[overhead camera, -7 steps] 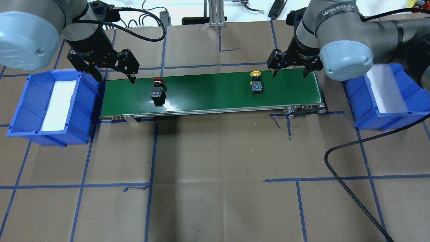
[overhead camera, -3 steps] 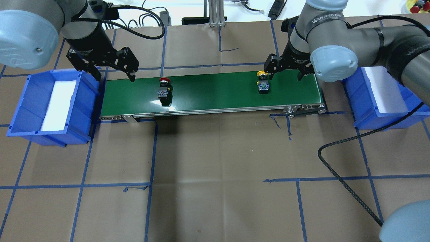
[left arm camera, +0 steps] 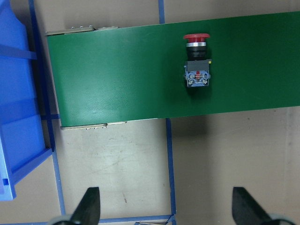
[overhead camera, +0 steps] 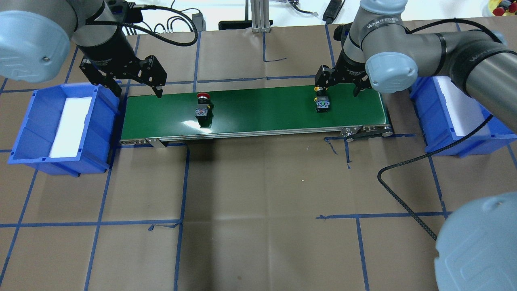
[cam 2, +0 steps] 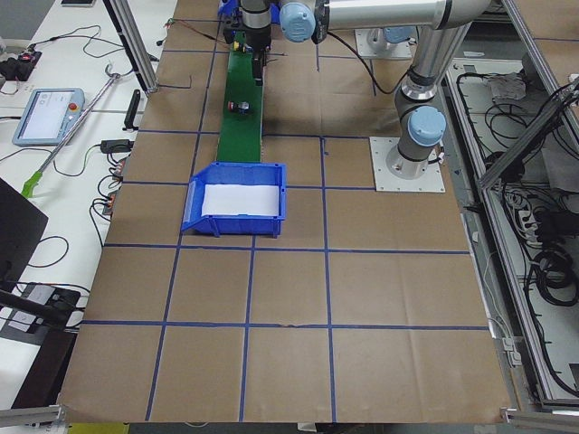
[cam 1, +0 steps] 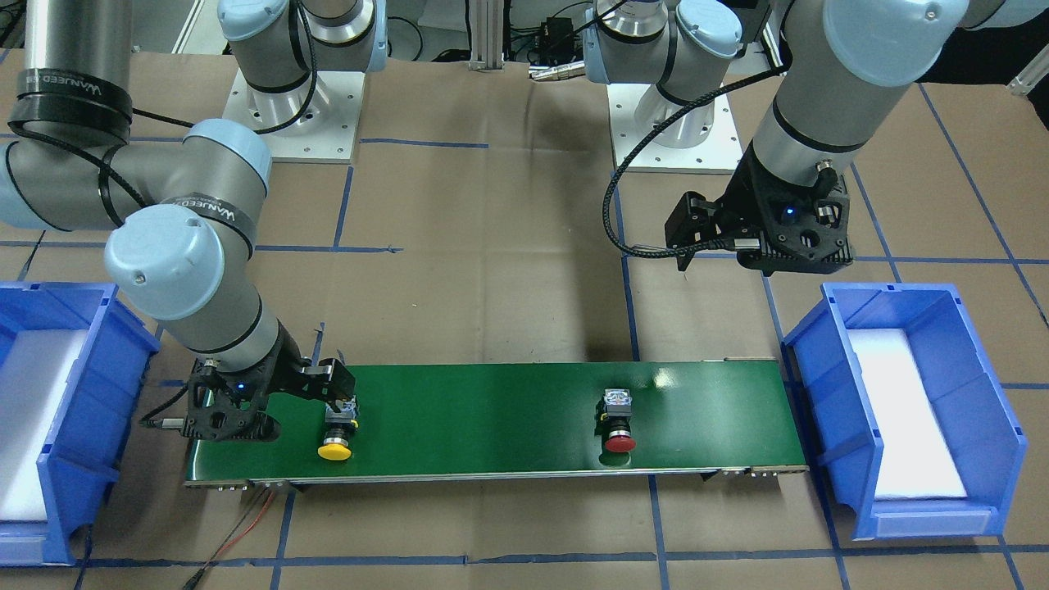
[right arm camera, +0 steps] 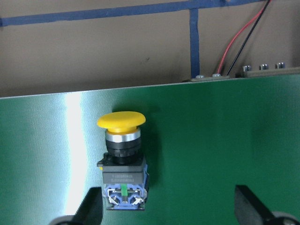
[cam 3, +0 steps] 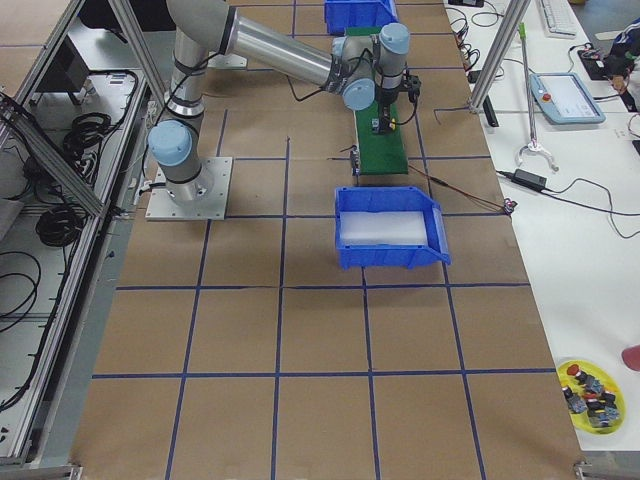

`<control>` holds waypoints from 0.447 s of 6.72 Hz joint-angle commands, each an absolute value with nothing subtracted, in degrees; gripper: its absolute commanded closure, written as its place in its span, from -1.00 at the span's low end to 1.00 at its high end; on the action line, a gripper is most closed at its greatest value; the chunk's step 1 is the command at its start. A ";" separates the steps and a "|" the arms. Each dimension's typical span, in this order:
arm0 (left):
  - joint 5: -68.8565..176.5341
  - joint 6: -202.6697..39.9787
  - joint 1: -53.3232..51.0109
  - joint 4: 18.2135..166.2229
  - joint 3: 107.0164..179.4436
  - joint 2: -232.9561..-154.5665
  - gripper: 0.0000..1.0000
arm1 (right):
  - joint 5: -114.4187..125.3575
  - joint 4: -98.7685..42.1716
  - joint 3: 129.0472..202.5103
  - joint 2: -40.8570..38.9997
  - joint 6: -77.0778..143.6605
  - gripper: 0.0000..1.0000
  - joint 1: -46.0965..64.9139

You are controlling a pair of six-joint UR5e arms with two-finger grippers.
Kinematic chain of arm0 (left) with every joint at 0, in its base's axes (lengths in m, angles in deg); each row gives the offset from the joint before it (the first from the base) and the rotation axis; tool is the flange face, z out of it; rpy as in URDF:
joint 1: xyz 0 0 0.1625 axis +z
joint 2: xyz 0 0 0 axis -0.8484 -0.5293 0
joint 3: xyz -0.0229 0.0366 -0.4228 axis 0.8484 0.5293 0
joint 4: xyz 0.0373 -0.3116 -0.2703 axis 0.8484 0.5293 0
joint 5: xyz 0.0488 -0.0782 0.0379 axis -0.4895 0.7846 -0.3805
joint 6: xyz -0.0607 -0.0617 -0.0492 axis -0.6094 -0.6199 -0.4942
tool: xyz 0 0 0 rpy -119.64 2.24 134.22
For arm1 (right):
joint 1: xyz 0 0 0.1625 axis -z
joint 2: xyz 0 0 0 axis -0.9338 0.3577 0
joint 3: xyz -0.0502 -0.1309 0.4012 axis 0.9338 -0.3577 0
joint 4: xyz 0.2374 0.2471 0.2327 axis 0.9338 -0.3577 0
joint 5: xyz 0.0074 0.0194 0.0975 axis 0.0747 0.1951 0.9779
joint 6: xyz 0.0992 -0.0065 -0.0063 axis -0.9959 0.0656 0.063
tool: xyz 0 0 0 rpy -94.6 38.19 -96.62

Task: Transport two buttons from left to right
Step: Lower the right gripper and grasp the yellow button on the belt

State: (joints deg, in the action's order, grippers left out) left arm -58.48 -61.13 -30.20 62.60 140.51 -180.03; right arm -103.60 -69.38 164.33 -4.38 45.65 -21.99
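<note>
The yellow-capped button (overhead camera: 322,104) lies on its side on the green belt (overhead camera: 262,109) near its right end. My right gripper (overhead camera: 338,89) is open and low over the belt. In the right wrist view the yellow button (right arm camera: 122,159) lies by one finger (right arm camera: 91,208), left of the gripper's middle (right arm camera: 171,211). The red-capped button (overhead camera: 202,107) lies left of the belt's middle. My left gripper (overhead camera: 138,92) is open and empty above the belt's left end. The left wrist view shows the red button (left arm camera: 197,61) far from its fingers (left arm camera: 89,206).
A blue bin (overhead camera: 101,121) with a white liner stands off the belt's left end. A second blue bin (overhead camera: 436,121) stands off the right end. The brown table carries blue tape lines. A black cable (overhead camera: 404,202) loops at the front right.
Both buttons have moved to the right along the belt. My right gripper has moved left and down, over the yellow button. My left gripper has hardly moved.
</note>
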 commanded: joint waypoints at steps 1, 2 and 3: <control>-58.49 -61.08 -30.20 62.60 140.50 -180.06 -1.00 | -103.42 -69.33 163.31 -6.22 45.84 -1.00 -22.01; -58.57 -61.08 -30.12 62.60 140.50 -179.97 -1.00 | -103.25 -69.41 163.31 -7.18 45.92 -1.00 -22.01; -58.57 -61.43 -30.11 62.60 140.50 -179.88 -1.00 | -103.25 -69.50 163.31 -8.15 45.93 -1.00 -22.01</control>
State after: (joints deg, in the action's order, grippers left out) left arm -58.55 -61.17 -30.15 62.60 140.50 -179.97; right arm -103.32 -69.41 163.35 -7.05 45.88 -22.01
